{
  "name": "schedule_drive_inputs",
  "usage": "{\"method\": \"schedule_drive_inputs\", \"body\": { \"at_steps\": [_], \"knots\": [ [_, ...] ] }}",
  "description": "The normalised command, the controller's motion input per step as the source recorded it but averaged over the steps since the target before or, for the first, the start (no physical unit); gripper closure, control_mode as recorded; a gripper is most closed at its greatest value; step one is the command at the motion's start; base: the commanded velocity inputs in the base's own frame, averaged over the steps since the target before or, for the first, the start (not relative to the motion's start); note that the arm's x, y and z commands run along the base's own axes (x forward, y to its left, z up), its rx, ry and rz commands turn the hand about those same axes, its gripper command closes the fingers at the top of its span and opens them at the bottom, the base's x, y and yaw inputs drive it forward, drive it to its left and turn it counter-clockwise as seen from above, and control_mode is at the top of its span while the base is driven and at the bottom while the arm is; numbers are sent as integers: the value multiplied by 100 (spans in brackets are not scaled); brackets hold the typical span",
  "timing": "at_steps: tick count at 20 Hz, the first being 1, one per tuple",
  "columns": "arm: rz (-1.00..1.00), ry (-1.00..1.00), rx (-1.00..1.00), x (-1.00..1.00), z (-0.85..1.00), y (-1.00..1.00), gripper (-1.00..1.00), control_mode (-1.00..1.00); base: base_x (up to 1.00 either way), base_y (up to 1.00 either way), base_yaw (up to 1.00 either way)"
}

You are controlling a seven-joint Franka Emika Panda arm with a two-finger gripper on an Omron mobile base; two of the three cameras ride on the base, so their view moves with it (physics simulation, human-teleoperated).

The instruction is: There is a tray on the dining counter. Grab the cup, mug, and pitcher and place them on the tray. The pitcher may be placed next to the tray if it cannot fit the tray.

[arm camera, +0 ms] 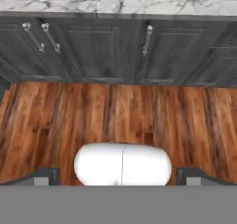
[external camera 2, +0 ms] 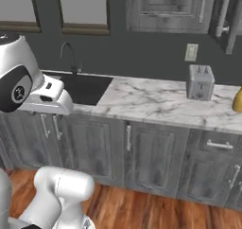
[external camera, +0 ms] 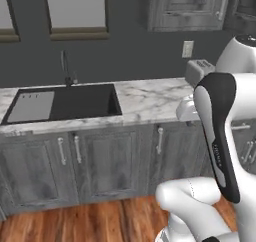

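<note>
My gripper is open, its two dark fingertips spread wide with nothing between them. It looks down at the wooden floor in front of the grey cabinets. A mustard-yellow sliver at the right edge of the right base view looks like the pitcher. It stands on the marble worktop to the right of the toaster and is cut off by the frame. The arm is folded high, well left of it. The tray, the dining counter, the cup and the mug are out of view.
A marble worktop runs over grey cabinets with bar handles. It carries a dark sink with a faucet and a grey toaster. Wooden floor lies open before the cabinets.
</note>
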Motion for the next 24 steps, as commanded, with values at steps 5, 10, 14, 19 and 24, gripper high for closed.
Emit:
{"method": "schedule_drive_inputs", "body": {
  "at_steps": [5,10,14,19,24],
  "knots": [
    [0,0,0,0,0,0,-100,100,14,-100,0],
    [0,0,0,0,0,0,-100,100,7,-100,0],
    [0,0,0,0,0,0,-100,100,0,-100,0],
    [0,0,0,0,0,0,-100,100,2,-100,0],
    [0,0,0,0,0,0,-100,100,20,-100,0]
  ]
}}
